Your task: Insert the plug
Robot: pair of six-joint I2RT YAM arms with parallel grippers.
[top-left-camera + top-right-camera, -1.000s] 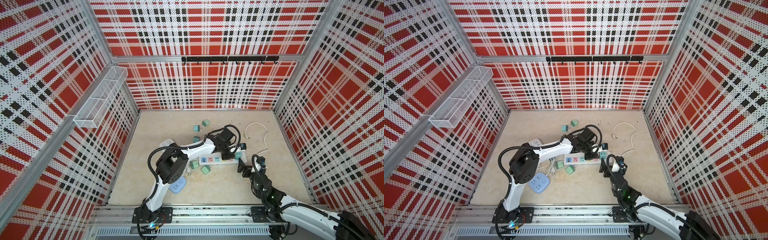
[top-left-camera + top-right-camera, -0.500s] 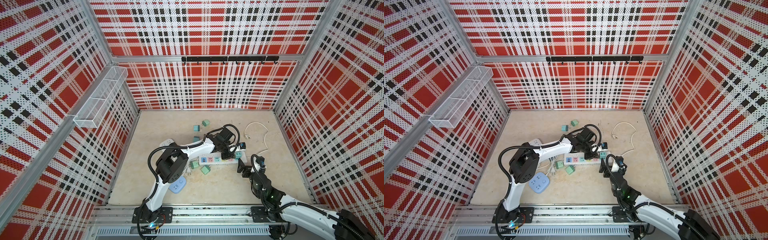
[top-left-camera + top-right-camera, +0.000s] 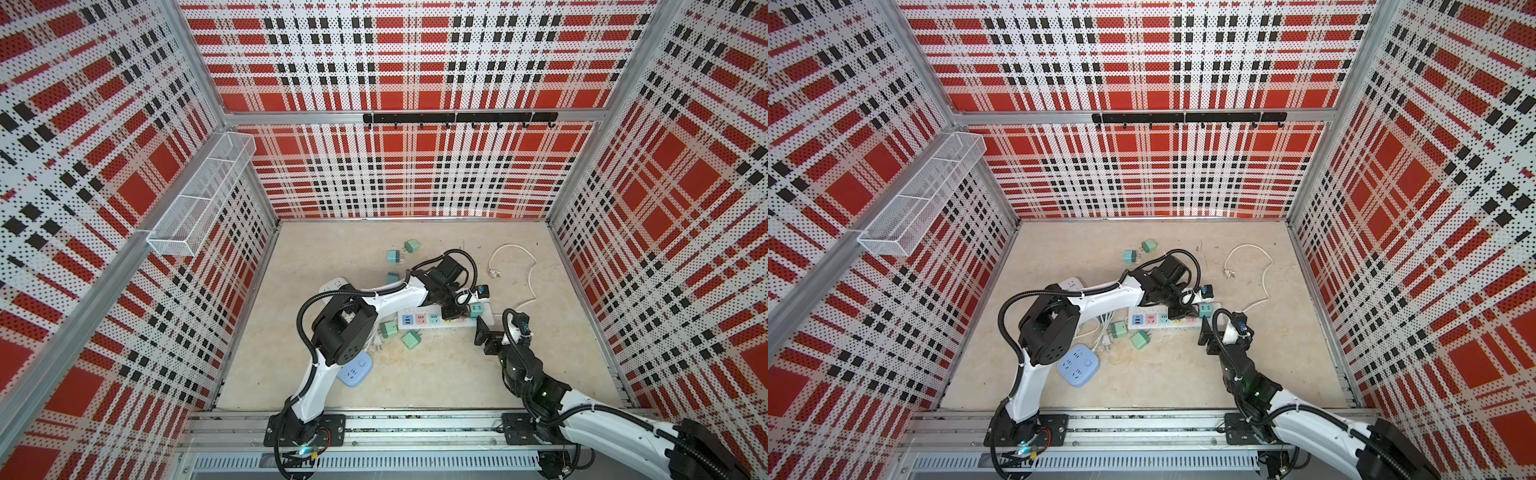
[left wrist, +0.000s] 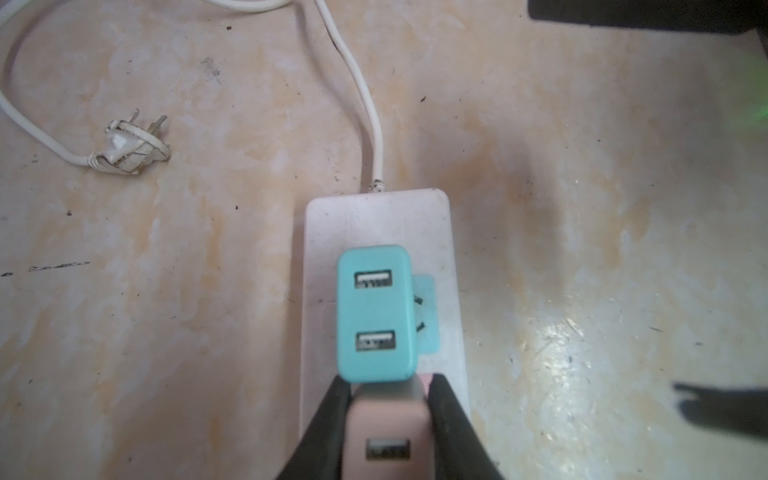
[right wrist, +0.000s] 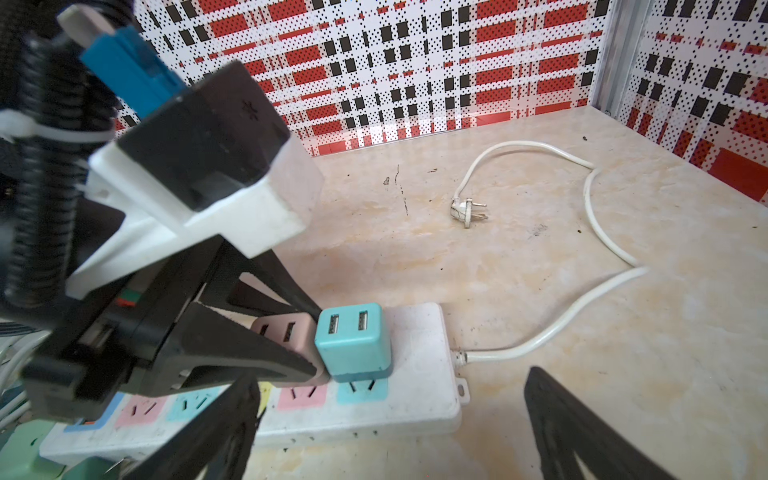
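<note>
- Pink plastic is what the left gripper (image 4: 388,388) is clamped on: the pink charger plug (image 4: 386,432), pinched by its two side faces, low over the white power strip (image 5: 415,332). It sits above the pink socket (image 5: 301,395).
- We cannot tell whether its prongs are already in the slots; the gripper's black fingers (image 5: 249,353) hide the plug's base.
- Our first worry is the teal charger (image 4: 376,311), seated in the end socket and touching the pink plug's front face. Rubbing there could tilt the pink plug as it goes down, and the prongs could then bind or bend.
- The right gripper (image 5: 392,399) hangs wide open by the strip's cord end, holding nothing. The strip lies loose on the floor (image 4: 582,208), so we judge that an off-centre push could slide or rock it.
- The wrist view shows the plug from above only, so any small offset between prongs and slots is hidden from us. Pushing hard while misaligned could make the plug slip between the fingers.
- Letting go is a risk too: a half-seated plug may lift out with the fingers or lean on the teal charger.
- The white cord (image 5: 594,232) lies well clear and should not snag.
</note>
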